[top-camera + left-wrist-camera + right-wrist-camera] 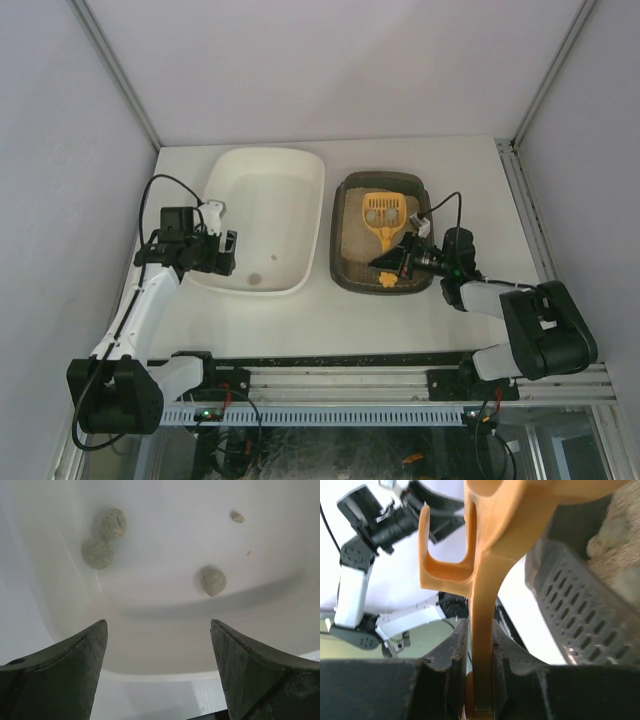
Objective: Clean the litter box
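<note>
Scooping dark brown-grey plastic litter box [337, 240], yellow slotted scoop [383, 212] clamped between right fingers [445, 672]; left fingers [65, 680] spread; next, probably lifting level.

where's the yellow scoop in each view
top external: scoop right of centre, in the litter box, handle in right gripper.
left wrist: not in it.
right wrist: handle up the centre, clamped between the fingers.
shared landmark: left arm, upper left in right wrist view.
</note>
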